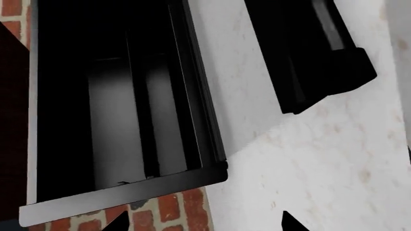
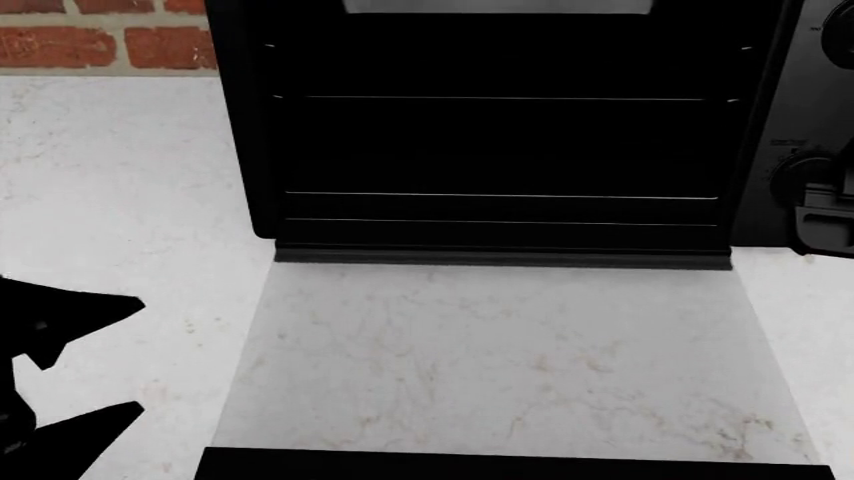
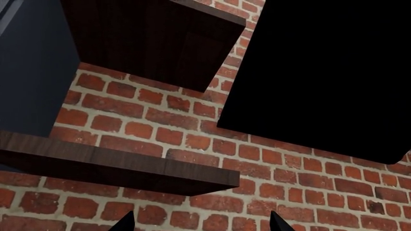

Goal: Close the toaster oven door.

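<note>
The black toaster oven [image 2: 501, 130] stands at the back of the counter with its dark cavity and wire racks showing. Its glass door [image 2: 507, 350] lies open and flat towards me, the counter showing through it, and its black bar handle [image 2: 514, 466] is at the near edge. My left gripper [image 2: 127, 365] is open and empty, left of the door and apart from it. In the left wrist view the left gripper [image 1: 205, 225] faces the cavity [image 1: 122, 110] and the handle [image 1: 314, 53]. My right gripper [image 3: 200, 224] is open and empty, facing the brick wall below a black wall cabinet.
The white marble counter [image 2: 120, 200] spreads round the oven. A red brick wall [image 2: 94, 45] runs behind it. Dark wooden shelves [image 3: 115, 166] hang on the wall in the right wrist view. The oven's knob panel [image 2: 801, 175] is at the right edge, with a dark part of my right arm [image 2: 825, 225] in front of it.
</note>
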Controlling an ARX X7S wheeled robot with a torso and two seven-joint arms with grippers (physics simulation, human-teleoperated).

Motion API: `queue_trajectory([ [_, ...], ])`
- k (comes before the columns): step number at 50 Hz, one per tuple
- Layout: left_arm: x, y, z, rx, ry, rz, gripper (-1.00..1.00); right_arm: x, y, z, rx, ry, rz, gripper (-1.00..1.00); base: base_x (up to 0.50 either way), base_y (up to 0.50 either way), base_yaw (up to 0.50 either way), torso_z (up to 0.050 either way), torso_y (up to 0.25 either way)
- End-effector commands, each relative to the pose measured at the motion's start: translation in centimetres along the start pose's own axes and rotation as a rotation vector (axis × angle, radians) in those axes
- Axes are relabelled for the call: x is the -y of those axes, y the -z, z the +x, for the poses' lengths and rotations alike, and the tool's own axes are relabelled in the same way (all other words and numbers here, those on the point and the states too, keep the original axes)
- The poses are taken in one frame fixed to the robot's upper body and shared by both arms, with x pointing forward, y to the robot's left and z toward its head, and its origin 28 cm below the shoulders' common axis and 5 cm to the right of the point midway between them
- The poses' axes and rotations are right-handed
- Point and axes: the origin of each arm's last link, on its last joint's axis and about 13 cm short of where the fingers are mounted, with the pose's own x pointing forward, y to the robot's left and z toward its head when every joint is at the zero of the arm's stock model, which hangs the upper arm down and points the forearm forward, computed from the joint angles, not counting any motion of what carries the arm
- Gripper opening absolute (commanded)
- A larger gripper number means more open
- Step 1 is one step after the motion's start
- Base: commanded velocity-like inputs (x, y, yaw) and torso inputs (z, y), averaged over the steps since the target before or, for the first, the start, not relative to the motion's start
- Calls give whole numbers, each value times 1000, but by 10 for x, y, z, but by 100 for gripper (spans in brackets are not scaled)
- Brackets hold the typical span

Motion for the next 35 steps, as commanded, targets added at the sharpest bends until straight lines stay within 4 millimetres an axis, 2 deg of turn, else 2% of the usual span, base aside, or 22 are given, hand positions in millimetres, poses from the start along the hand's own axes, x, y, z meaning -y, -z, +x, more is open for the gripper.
queue_trajectory([
  [1, 7, 3, 4, 35, 90, 57, 100, 1, 0, -1, 0, 2, 3, 100, 0, 0, 0, 0, 0],
  [9, 12, 9, 18, 59, 72, 36, 100, 3, -2, -2, 0, 10, -1, 100, 0, 0, 0, 0, 0],
  [15, 4, 13, 31, 84, 60, 50, 100, 2, 0, -2, -5, 9, 0, 100, 0, 0, 0, 0, 0],
  [26, 7, 25, 60, 142, 58, 68, 100, 0, -5, 2, -1, 10, -14, 100, 0, 0, 0, 0, 0],
  [35, 5, 20, 75, 206, 82, 105, 100, 1, -4, 2, -1, 16, -17, 100, 0, 0, 0, 0, 0],
])
